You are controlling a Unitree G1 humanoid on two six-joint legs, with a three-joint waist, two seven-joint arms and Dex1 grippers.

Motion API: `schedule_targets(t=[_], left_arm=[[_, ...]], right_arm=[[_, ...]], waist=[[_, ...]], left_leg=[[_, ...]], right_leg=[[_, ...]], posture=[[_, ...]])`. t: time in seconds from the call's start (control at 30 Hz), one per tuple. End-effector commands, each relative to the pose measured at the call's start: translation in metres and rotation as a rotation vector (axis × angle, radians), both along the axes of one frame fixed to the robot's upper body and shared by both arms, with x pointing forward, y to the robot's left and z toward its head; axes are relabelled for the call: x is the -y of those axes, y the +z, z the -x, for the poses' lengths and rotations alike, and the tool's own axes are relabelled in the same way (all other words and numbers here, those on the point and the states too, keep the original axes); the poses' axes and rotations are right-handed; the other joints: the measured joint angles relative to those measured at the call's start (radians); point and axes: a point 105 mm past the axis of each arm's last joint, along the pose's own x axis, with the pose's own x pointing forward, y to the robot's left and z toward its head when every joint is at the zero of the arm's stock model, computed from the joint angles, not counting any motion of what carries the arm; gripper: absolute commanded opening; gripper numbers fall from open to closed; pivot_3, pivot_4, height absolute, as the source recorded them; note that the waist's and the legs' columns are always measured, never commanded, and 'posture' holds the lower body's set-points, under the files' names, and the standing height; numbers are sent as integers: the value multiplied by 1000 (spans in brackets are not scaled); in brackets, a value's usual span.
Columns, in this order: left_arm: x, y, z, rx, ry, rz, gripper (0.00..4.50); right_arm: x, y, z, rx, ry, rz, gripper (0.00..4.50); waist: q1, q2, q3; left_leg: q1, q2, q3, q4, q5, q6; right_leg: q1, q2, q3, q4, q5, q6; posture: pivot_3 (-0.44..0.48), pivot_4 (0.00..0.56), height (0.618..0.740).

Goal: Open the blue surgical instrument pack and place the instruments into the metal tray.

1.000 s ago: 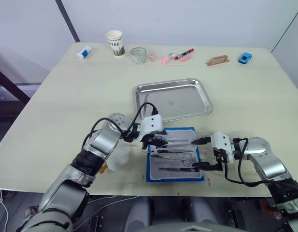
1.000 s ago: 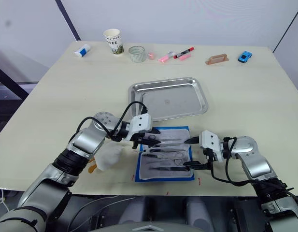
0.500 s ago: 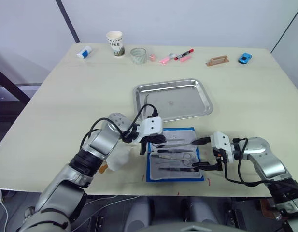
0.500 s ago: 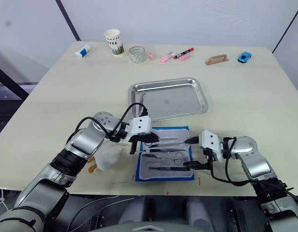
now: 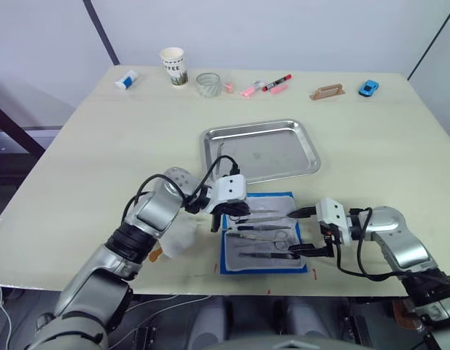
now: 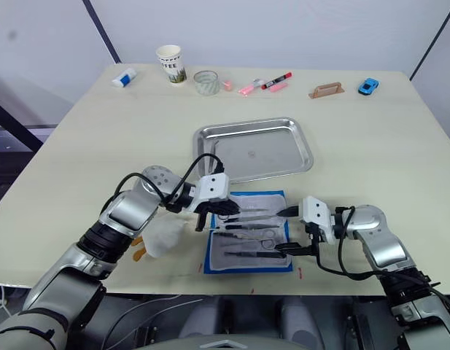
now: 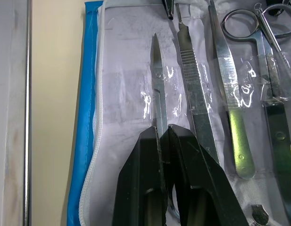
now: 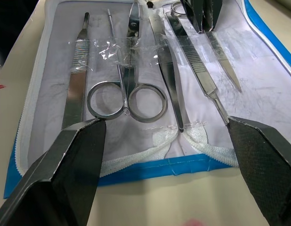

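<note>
Left gripper (image 7: pixel 165 134) is pinching a slim pointed steel blade (image 7: pixel 158 80) in the opened blue pack (image 5: pixel 262 243), lying just before the shiny tray (image 5: pixel 260 151); right gripper (image 8: pixel 166 141) is gaping wide beside its edge.

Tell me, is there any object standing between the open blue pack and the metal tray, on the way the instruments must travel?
No visible object does. The metal tray lies just beyond the blue surgical instrument pack, with bare table between them. The left gripper is closed on one instrument inside the pack.

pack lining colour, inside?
Pale white-grey, edged with bright blue; the blue surgical instrument pack lies open. Right wrist view shows it best.
</note>
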Motion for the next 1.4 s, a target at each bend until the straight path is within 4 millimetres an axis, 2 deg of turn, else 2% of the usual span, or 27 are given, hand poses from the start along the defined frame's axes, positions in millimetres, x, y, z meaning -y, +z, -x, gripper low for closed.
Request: schedule_targets(t=[0.03, 0.83, 1.03, 1.23, 1.4], left_arm=[[1, 12, 2, 0, -14, -20, 13], [-3, 43, 1, -34, -2, -118, 13], [-21, 43, 5, -40, 17, -148, 13], [-45, 38, 10, -52, 67, -173, 13], [-67, 42, 15, -49, 111, -173, 13]], right_arm=[[-4, -25, 9, -96, 24, 83, 4396], [-12, -31, 7, -122, 30, 118, 4396], [-11, -33, 7, -128, 32, 125, 4396], [-9, -34, 7, -131, 34, 131, 4396], [-9, -35, 6, -133, 39, 133, 4396]], waist=[[-3, 0, 0], [-18, 0, 0], [-23, 0, 0], [-23, 0, 0], [-23, 0, 0]], left_leg=[[0, 0, 0, 0, 0, 0], [1, 2, -1, 0, 0, 0], [1, 3, -1, -1, 0, 0], [1, 3, -1, -1, 0, 0], [1, 4, -1, -1, 0, 0]], right_leg=[[0, 0, 0, 0, 0, 0], [-1, 3, 1, 1, -1, -2], [-1, 4, 1, 1, -1, -2], [-1, 4, 2, 1, -1, -3], [-1, 4, 2, 1, -1, -3]], posture=[[0, 150, 740], [0, 150, 740], [0, 150, 740], [0, 150, 740], [0, 150, 740]])
